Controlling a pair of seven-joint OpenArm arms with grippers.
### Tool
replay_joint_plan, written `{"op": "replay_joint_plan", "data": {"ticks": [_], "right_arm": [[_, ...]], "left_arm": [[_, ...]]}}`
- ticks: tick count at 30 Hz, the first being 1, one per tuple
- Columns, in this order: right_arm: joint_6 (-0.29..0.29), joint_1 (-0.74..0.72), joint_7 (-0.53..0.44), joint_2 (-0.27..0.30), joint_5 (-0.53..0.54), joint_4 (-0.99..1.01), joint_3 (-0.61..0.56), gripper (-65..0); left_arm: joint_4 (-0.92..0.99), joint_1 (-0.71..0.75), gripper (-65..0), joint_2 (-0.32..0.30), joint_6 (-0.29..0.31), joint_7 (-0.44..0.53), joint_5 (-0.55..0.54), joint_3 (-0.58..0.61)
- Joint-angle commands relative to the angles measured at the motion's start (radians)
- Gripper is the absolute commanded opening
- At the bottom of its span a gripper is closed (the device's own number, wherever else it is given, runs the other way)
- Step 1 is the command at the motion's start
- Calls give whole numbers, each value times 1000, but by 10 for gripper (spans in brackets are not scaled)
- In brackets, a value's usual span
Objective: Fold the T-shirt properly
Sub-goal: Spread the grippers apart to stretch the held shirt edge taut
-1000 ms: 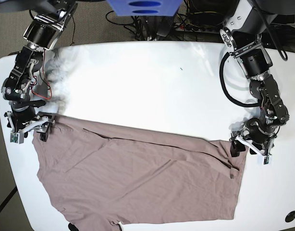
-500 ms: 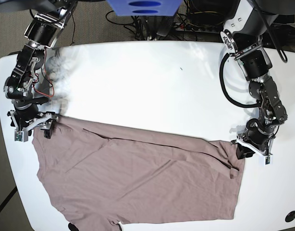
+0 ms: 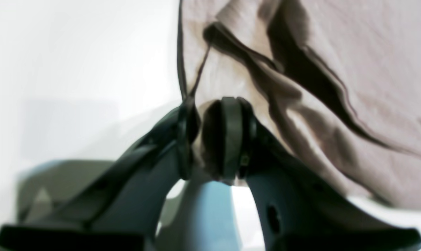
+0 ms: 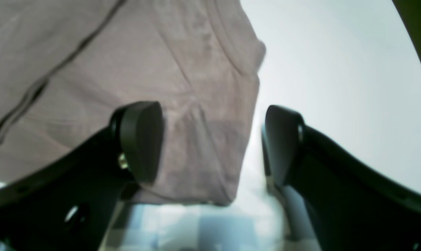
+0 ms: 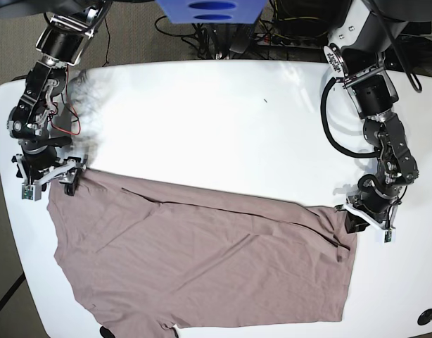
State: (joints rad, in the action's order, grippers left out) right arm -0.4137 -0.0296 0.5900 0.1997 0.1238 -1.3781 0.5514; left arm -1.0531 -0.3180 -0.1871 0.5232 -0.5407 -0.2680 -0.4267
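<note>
The mauve-brown T-shirt (image 5: pixel 202 260) lies spread and wrinkled on the white table (image 5: pixel 237 127), towards the near side. In the base view my left gripper (image 5: pixel 353 220) sits at the shirt's right-hand corner. Up close, its fingertips (image 3: pixel 227 139) are pressed together on a bunched edge of the T-shirt (image 3: pixel 336 69). My right gripper (image 5: pixel 51 184) is at the shirt's far left corner. It stands open, with that corner of the T-shirt (image 4: pixel 161 62) lying between its pads (image 4: pixel 140 139) and neither pad pressing on it.
The table's rounded edges run close to both grippers. A small black disc (image 5: pixel 427 317) sits at the near right corner. Cables and a blue object (image 5: pixel 209 10) lie beyond the far edge.
My left gripper has shut on the shirt's right-hand corner, bunching the cloth there. The right gripper has shifted slightly towards the far side and stays open.
</note>
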Motion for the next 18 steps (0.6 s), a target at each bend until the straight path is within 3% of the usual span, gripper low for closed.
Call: {"op": "replay_joint_plan", "data": {"ticks": [1, 7, 18], "right_arm": [[-3, -14, -17, 24, 5, -22, 3, -206], [-3, -4, -24, 25, 5, 1, 2, -202], [-4, -5, -29, 25, 6, 11, 13, -202]], "left_arm": [[-24, -15, -576, -10, 6, 0, -5, 5], [-25, 14, -650, -18, 2, 60, -3, -9], [-34, 51, -641, -20, 6, 51, -6, -14]]}}
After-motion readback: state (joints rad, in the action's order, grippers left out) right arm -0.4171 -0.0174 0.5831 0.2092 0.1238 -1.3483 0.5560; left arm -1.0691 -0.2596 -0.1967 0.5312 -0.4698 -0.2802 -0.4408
